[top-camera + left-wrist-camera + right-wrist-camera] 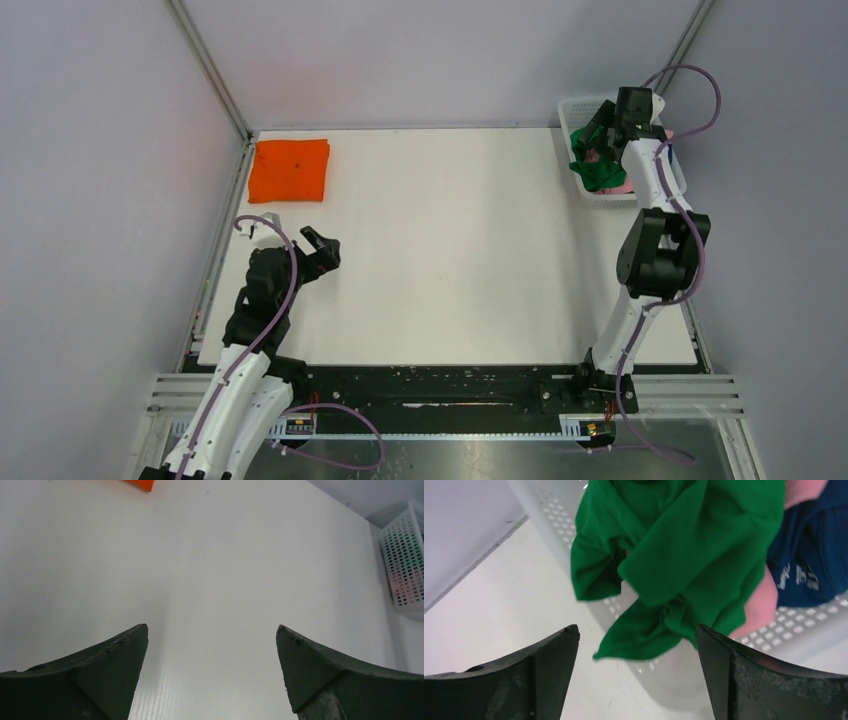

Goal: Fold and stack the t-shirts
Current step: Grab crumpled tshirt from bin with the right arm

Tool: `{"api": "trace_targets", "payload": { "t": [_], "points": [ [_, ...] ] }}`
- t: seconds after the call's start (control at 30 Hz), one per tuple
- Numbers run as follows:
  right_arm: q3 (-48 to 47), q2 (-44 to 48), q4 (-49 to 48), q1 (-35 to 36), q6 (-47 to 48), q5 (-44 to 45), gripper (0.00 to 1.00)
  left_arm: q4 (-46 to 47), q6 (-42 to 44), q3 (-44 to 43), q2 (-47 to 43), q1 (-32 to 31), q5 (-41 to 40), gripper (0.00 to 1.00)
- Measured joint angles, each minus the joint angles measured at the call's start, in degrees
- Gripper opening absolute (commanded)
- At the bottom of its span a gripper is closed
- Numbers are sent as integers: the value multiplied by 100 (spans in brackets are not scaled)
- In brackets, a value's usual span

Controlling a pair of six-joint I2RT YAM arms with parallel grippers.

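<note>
An orange t-shirt [290, 170] lies folded at the table's far left corner; its corner shows in the left wrist view [142, 484]. A crumpled green t-shirt [597, 172] hangs over the left rim of a white basket [572, 108] at the far right. In the right wrist view the green shirt [684, 555] lies on a pink shirt [765, 605] and a navy one [809, 550]. My right gripper [603, 133] is open and empty just above the green shirt [636, 628]. My left gripper [325, 245] is open and empty over bare table [212, 627].
The white perforated basket [774, 645] stands at the table's far right corner and also shows in the left wrist view [405, 565]. Grey walls with metal posts close in the table on the left, back and right.
</note>
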State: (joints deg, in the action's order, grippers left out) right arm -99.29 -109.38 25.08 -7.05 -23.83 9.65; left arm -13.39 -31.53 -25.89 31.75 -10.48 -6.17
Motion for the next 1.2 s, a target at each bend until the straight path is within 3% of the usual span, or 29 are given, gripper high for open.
{"api": "trace_targets", "payload": {
  "t": [0.17, 0.3, 0.43, 0.7, 0.9, 1.2],
  "points": [
    [-1193, -1169, 291, -63, 4, 125, 78, 4, -2, -2, 81, 0, -63, 99],
    [-2223, -1910, 645, -90, 17, 400, 60, -9, -2, -37, 179, 0, -127, 99],
    [-3187, -2496, 1088, -103, 68, 741, 48, -22, -2, -39, 227, 0, -166, 99],
    [-3239, -2575, 1456, -157, 63, 1156, 35, -35, -2, -44, 214, 0, -262, 99],
    [-3185, -2575, 1521, -216, 79, 1228, 0, -87, -4, -52, 208, 0, -306, 99],
    [-2900, -2127, 1322, -249, 457, 782, 0, -293, -9, -140, -11, 0, -391, 99]
  ]
}}
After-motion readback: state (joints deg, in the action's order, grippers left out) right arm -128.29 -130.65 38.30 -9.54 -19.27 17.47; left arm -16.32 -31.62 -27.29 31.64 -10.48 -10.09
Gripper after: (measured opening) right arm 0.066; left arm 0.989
